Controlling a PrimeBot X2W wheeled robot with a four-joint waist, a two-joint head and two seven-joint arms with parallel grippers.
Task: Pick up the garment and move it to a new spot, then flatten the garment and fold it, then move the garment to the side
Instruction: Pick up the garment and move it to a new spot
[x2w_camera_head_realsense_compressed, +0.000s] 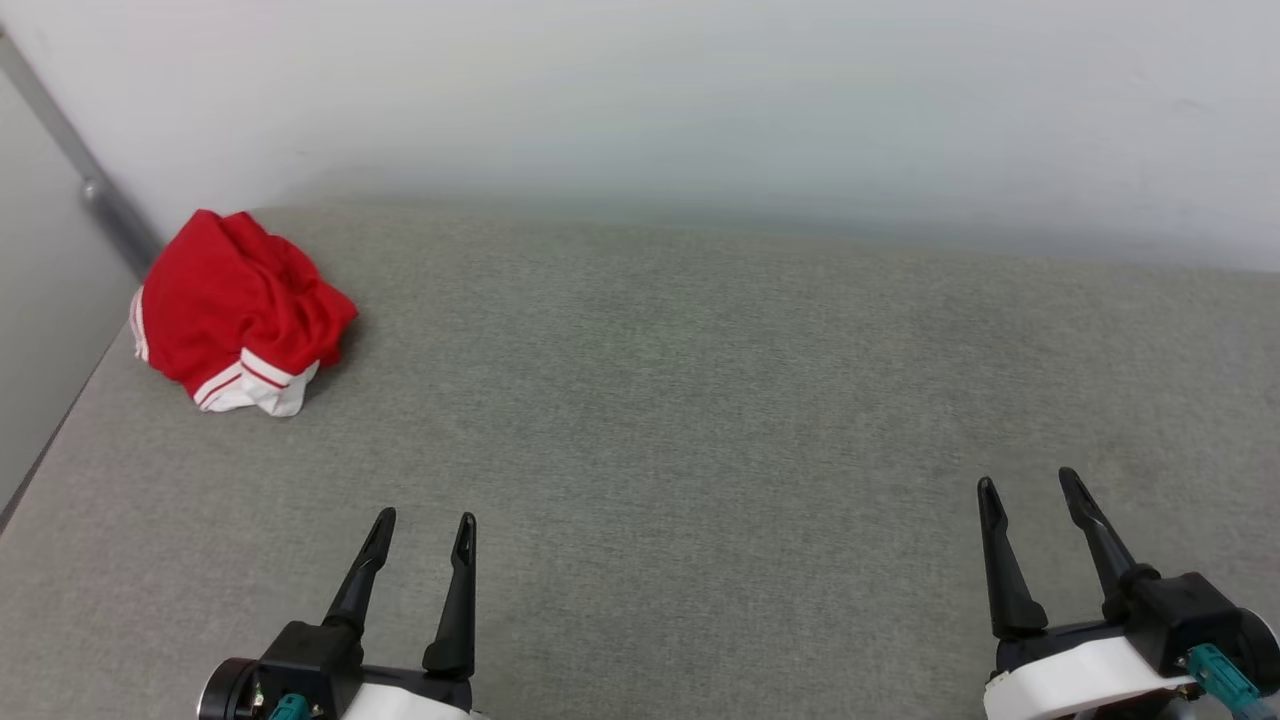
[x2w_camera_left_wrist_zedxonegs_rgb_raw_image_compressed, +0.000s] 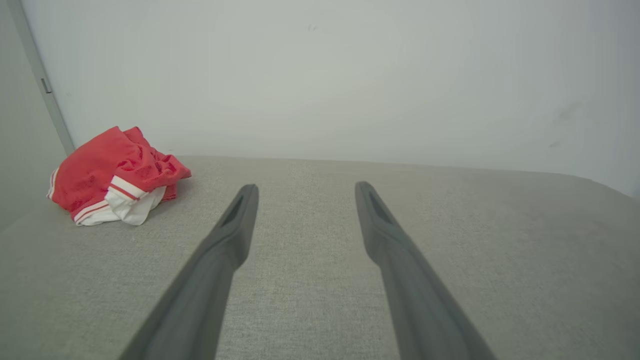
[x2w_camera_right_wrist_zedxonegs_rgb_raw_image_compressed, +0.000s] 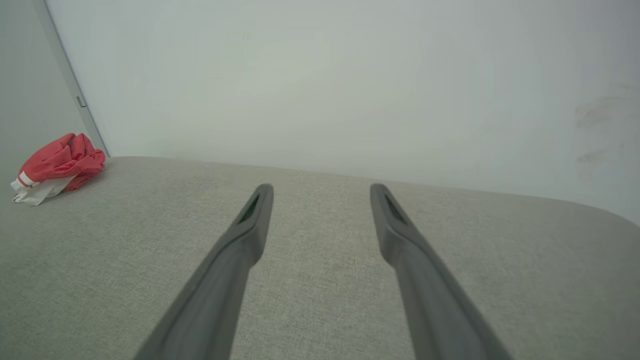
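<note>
Garment (x2w_camera_head_realsense_compressed: 235, 305) sits crumpled at the far left corner of the grey fabric surface (x2w_camera_head_realsense_compressed: 700, 400), right by the wall (x2w_camera_head_realsense_compressed: 700, 100), and we hover well short of it: our left claw (x2w_camera_head_realsense_compressed: 426, 518) and right claw (x2w_camera_head_realsense_compressed: 1028, 480) both spread wide, gripping nothing, well above bare fabric.

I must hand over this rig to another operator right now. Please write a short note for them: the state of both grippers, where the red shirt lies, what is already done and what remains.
Left gripper: open, fingers empty, at the near left above the grey surface.
Right gripper: open, fingers empty, at the near right.
Garment: crumpled in a heap at the far left corner of the surface, close to the wall. Neither gripper touches it.
Done: nothing yet.
Left: pick it up and move it to a new spot, flatten it, fold it, then move it aside.
</note>
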